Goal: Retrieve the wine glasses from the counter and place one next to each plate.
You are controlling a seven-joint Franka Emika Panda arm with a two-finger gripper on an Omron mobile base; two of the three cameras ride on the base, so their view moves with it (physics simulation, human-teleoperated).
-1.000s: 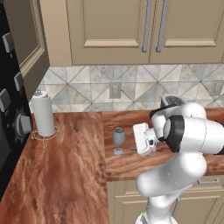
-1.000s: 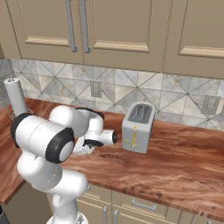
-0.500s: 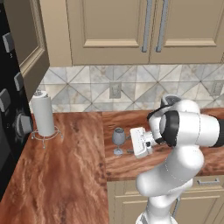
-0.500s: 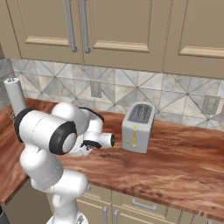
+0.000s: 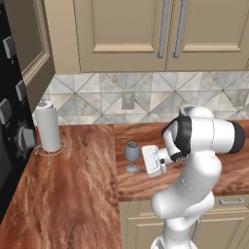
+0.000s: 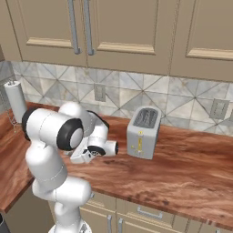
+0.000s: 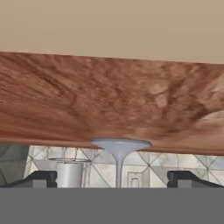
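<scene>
Left base view: a wine glass stands upright on the table near its front edge, the open hand level with its stem, fingers either side in the hand view. Closing off-centre could, I judge, tip the top-heavy glass

Even, flat rendered light in all three of my feeds; nothing dim, nothing blown out.

From both base views I see soft, sourceless brightness: the desk shows wood grain with no glare, and in the left one only a faint shadow sits under the wine glass. The white arm shades gently from bright top to greyer underside. Edges look slightly soft and blocky, low resolution rather than focus blur. No bending at the frame edges. My hand view is rolled upside down; its close-up grain looks smeared.
</scene>
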